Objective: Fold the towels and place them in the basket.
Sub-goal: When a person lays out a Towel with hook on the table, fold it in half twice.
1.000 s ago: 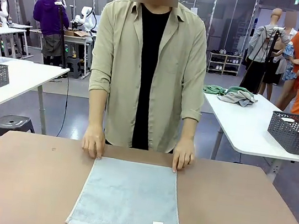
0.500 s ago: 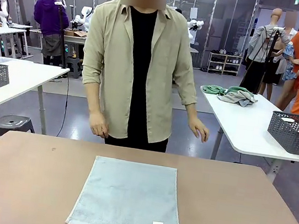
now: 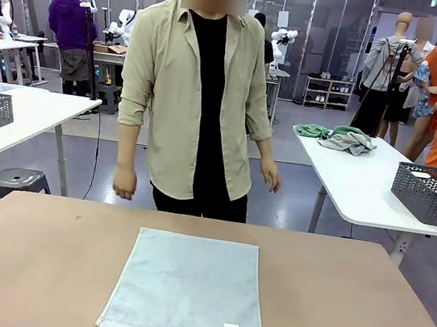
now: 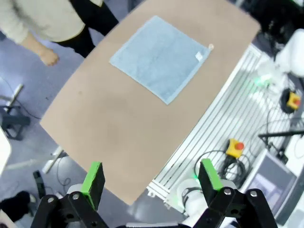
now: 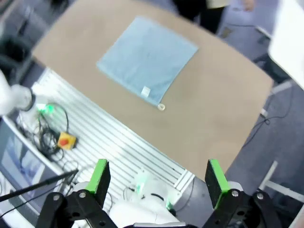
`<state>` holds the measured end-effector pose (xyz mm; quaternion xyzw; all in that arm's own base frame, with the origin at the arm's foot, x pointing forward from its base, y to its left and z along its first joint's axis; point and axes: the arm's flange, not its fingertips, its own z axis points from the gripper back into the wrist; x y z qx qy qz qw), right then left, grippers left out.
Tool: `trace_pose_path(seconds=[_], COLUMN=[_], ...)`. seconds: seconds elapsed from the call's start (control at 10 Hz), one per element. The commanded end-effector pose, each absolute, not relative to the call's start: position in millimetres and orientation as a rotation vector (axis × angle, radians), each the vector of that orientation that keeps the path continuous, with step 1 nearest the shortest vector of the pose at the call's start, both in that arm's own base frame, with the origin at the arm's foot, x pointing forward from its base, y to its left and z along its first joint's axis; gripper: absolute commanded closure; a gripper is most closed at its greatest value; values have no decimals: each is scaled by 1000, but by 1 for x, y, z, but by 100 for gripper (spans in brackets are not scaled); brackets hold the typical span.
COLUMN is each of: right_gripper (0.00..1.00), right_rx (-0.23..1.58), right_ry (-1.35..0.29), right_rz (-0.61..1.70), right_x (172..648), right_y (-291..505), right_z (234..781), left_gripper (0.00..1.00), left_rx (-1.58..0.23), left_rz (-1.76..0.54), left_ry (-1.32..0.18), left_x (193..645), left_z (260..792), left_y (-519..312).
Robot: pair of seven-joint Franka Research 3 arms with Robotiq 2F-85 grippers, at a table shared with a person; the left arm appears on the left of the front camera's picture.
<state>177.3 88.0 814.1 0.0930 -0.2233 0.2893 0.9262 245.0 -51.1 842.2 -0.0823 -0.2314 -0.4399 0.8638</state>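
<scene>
Person's hands point(image 3: 124, 183) withdrawn from towel point(image 3: 189, 288), flat on table point(image 3: 344, 311); left tool point(image 4: 151, 166), right tool point(image 5: 157, 167) both released.

Table point(image 3: 360, 313): bare surface open on every side of the towel point(image 3: 188, 289), which lies flat at centre. The person point(image 3: 204, 88) stands at the far edge, hands point(image 3: 124, 183) hanging clear of the tabletop. Left gripper point(image 4: 152, 175) and right gripper point(image 5: 157, 175) hang high above, jaws spread, with nothing between them and the surface.
</scene>
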Motion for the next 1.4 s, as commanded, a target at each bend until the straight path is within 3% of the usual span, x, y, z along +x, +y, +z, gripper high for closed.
trace_pose_path(seconds=[0.0,0.3,0.6,1.3], right_gripper=[0,0,0,0], right_rx=[115,82,17,20], right_ry=[-363,-245,-279,-241], right_rz=[839,1137,1342,1364], right_x=[195,207,211,212], right_y=[113,154,171,183], right_z=[804,740,691,687], left_gripper=[0,0,0,0], left_rx=[-51,32,75,49], left_rz=[-1129,-1379,-1509,-1510], left_ry=[-413,-316,-256,-227], left_x=[264,271,265,267], left_z=[832,774,730,725], left_y=[-90,-144,-166,-173])
